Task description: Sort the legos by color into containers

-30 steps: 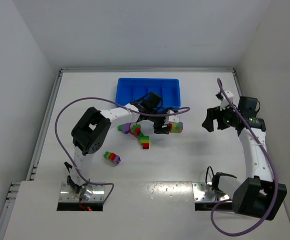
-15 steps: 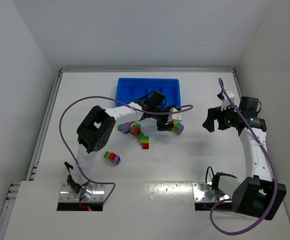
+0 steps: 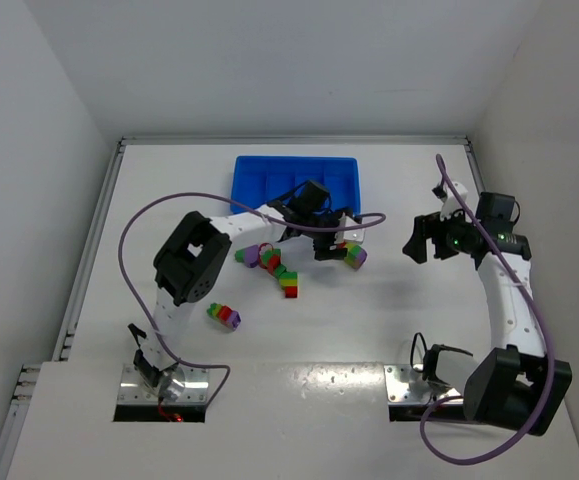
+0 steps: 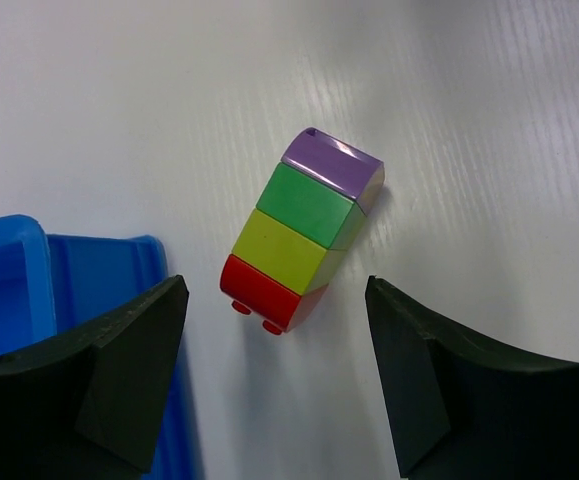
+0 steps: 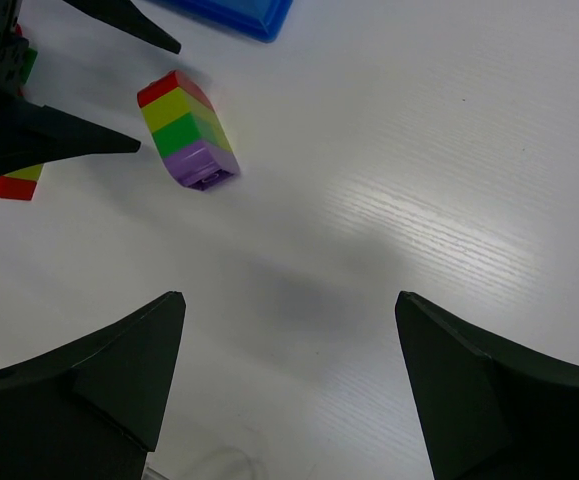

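Here, the left gripper [image 4: 274, 296] hangs wide open over the bench [image 4: 489, 120] and holds nothing. In its wrist view the two dark fingers sit at the lower left and lower right. A four-brick stack [image 4: 304, 230] lies on its side between and just above them, touching neither. The stack runs diagonally: purple at the upper right, then green, yellow, and red at the lower left, with studs showing on the red end. A corner of the blue tray [image 4: 29, 285] fills the lower left, near the stack but apart from it.

In the top view the four-brick stack [image 3: 351, 254] lies just below the blue tray's [image 3: 241, 185] lower right corner, with the left gripper [image 3: 331, 243] beside it. More legos lie left of centre: a loose cluster [image 3: 272, 264] and, lower down and well apart, one small stack [image 3: 224, 316].

The right gripper [image 3: 421, 238] stands right of centre, above the bench, its fingers spread wide with nothing between them. From its own wrist view the right gripper [image 5: 289, 300] looks down on the four-brick stack [image 5: 187, 130] at the upper left and the blue tray's corner [image 5: 239, 12] at the top edge.
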{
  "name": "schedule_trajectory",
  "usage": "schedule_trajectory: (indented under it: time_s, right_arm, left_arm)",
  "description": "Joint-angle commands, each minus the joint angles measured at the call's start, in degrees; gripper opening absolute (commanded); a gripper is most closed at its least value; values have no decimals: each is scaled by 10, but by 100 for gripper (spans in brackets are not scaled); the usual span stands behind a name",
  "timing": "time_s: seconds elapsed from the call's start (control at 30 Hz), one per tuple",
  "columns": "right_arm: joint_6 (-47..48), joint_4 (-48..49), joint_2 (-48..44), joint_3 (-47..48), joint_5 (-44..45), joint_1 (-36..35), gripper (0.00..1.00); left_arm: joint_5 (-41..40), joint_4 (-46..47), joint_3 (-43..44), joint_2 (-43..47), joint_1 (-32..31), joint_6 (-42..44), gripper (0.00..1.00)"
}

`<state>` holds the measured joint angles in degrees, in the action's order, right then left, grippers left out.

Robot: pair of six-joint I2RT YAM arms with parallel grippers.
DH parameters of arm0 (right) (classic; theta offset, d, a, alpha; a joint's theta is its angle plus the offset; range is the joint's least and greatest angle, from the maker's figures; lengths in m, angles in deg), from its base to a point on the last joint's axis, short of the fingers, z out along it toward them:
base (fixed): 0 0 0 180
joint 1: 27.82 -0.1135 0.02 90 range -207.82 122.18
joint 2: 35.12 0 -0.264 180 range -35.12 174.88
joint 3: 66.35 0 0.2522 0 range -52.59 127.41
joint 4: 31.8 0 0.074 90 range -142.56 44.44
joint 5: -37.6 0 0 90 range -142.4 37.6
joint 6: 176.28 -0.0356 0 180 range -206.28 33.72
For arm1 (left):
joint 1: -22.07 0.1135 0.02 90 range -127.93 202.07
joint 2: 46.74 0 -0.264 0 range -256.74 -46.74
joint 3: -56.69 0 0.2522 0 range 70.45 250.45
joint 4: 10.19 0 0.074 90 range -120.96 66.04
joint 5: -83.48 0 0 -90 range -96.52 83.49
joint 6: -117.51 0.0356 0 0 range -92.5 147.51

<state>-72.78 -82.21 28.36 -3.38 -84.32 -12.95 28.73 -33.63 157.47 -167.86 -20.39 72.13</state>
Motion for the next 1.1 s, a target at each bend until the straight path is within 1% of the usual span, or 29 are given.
schedule_trajectory:
  time_s: [0.0,0.13,0.23,0.37,0.47,0.53,0.57,0.6,0.63,0.67,0.7,0.73,0.77,0.8,0.83,0.9,1.0,1.03,1.07]
  right_arm:
    - [-2,15,6,26,-17,2,86]
    - [-2,15,6,26,-17,2,86]
    - [-2,15,6,26,-17,2,86]
    - [-2,20,11,26,-17,2,86]
    - [-2,20,11,26,-12,2,86]
    - [-2,20,11,26,-12,2,86]
    - [-2,20,11,26,-12,2,86]
    - [-2,20,11,26,-12,2,86]
    - [3,20,11,26,-12,2,86]
    - [3,20,16,31,-12,2,86]
    - [3,20,16,31,-12,2,86]
    - [3,20,16,31,-12,2,86]
    - [3,20,16,31,-12,2,86]
    - [3,20,16,31,-12,2,86]
    - [3,20,16,31,-17,2,86]
    - [3,25,22,31,-17,2,86]
    - [3,25,22,31,-23,2,86]
    - [3,25,22,31,-23,2,86]
    - [3,25,27,31,-31,2,86]
  left_arm:
    - [21,4,41,-16,3,45,78]
    - [32,-19,78,-43,9,76,78]
    - [45,-59,115,-61,9,99,78]
    - [51,-89,126,-74,9,113,78]
    - [51,-98,126,-74,9,129,74]
    - [51,-121,126,-74,9,146,67]
    - [57,-140,126,-74,9,163,60]
    - [57,-148,126,-74,9,163,60]
    - [57,-148,119,-74,14,168,53]
    - [62,-148,114,-69,14,168,51]
    - [62,-148,105,-68,14,173,45]
    - [68,-153,99,-56,14,173,42]
    - [74,-153,89,-56,14,173,35]
    - [74,-153,83,-47,14,168,35]
    - [79,-153,76,-42,14,168,27]
    - [79,-153,54,-25,14,161,19]
    - [84,-153,24,0,14,147,12]
    - [84,-147,17,6,14,128,7]
    - [77,-139,2,12,14,113,6]
